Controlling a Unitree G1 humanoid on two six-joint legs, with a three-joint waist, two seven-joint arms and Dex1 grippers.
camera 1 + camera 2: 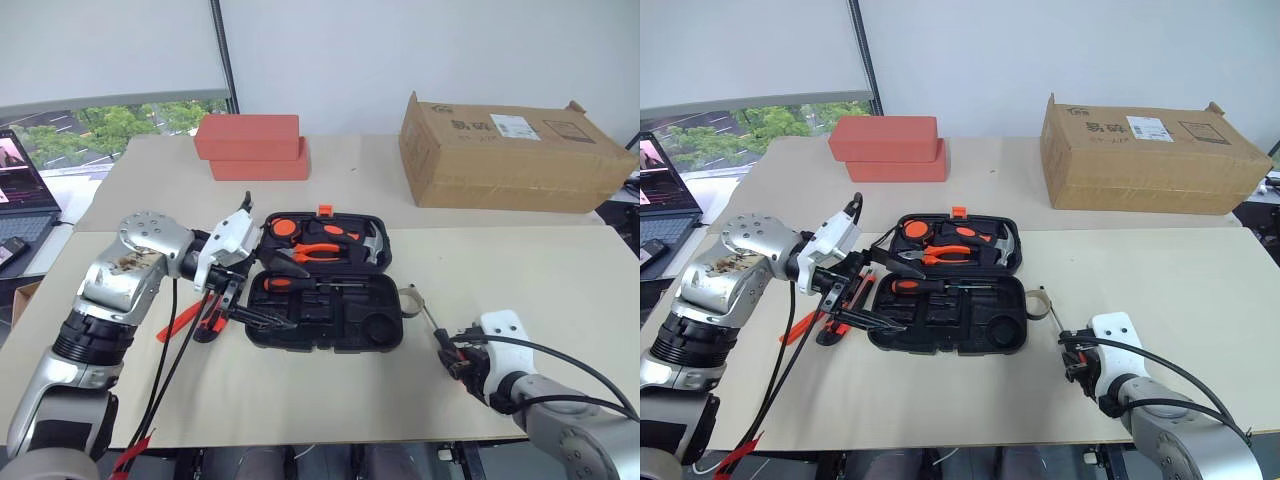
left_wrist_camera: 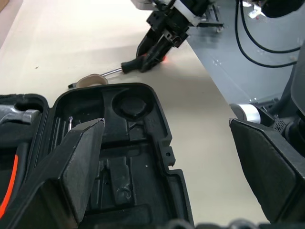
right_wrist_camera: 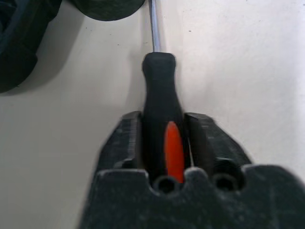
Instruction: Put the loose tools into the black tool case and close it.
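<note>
Here the right gripper clamps a screwdriver's handle on the table, right of the open black case. The left gripper hangs wide open and empty over the case.

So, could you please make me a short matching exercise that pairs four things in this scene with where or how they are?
Things:
1. tool case
2. pliers
3. right gripper
4. cardboard box

States or places:
a. closed on a screwdriver handle
b. lying open on the table
c. on the far right of the table
d. resting in the case's far half

Pairs: 1-b, 2-d, 3-a, 4-c
</note>
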